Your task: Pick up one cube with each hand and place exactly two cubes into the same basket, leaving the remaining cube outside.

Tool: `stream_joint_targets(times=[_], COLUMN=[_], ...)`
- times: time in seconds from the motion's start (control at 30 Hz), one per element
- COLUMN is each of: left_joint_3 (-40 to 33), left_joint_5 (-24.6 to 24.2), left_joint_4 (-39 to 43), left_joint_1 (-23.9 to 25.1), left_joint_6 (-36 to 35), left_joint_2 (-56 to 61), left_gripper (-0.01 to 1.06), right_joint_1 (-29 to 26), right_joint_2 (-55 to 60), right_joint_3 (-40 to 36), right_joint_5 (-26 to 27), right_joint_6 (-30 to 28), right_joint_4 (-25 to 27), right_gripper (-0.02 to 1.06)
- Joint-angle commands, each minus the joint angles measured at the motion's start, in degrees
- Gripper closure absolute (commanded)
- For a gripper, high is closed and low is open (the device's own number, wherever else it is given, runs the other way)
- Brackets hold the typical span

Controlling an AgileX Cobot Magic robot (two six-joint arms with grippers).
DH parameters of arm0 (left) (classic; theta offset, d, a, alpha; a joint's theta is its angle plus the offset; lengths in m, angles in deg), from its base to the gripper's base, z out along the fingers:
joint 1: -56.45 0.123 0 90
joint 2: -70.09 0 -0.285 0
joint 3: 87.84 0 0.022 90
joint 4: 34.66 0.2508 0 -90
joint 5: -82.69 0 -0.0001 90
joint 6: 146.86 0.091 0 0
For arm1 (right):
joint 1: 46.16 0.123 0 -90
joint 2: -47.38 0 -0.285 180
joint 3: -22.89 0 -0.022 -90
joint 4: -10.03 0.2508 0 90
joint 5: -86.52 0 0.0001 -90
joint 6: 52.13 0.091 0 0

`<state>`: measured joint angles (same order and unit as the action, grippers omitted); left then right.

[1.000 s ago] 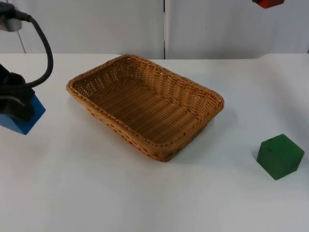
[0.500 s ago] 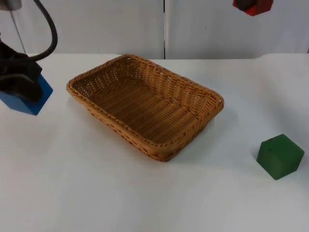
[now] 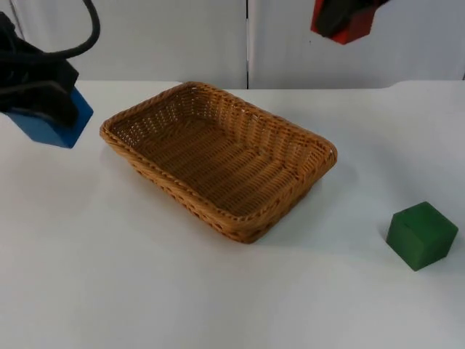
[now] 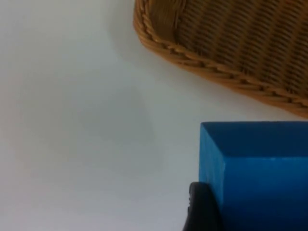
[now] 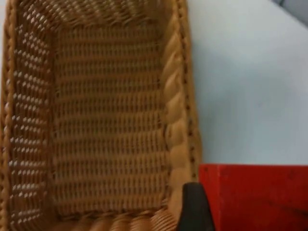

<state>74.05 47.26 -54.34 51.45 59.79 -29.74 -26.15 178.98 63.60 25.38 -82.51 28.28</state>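
The square blue cube point(image 3: 52, 122) is held clamped in the left gripper point(image 3: 40, 98) and has been raised and carried rightward over the last second, so that it now hangs just beside the left rim of the rectangular woven wicker basket point(image 3: 218, 156). The bright red cube point(image 3: 341, 20) is gripped in the right gripper point(image 3: 347, 11), which has come in from the upper right toward the basket's far side; its exact height is hard to judge. The dark green cube point(image 3: 421, 235) lies untouched on the white table point(image 3: 87, 276), well apart from the basket. Both carried cubes appear ready to be brought over the basket, which holds nothing yet.
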Motion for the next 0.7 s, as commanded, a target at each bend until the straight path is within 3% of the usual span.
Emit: stream_joint_targets(times=[0.0, 0.33, 0.67], left_joint_3=[2.0, 9.8, 17.0], left_joint_5=[-0.7, -2.0, -1.8], left_joint_4=[-1.9, -2.3, -4.8], left_joint_1=[-0.2, -1.4, -3.9], left_joint_6=[0.1, 1.7, 4.8], left_joint_2=[-1.6, -9.4, -15.8], left_gripper=[1.05, 1.05, 1.05], right_joint_1=[1.3, 6.6, 9.3], right_joint_2=[-0.8, -0.8, -0.8], right_joint_3=[-1.9, -9.3, -10.6], right_joint_5=[0.2, 5.0, 7.9], right_joint_6=[0.7, 1.1, 1.7], right_joint_4=[-0.2, -2.6, -2.5], right_gripper=[1.05, 1.05, 1.05])
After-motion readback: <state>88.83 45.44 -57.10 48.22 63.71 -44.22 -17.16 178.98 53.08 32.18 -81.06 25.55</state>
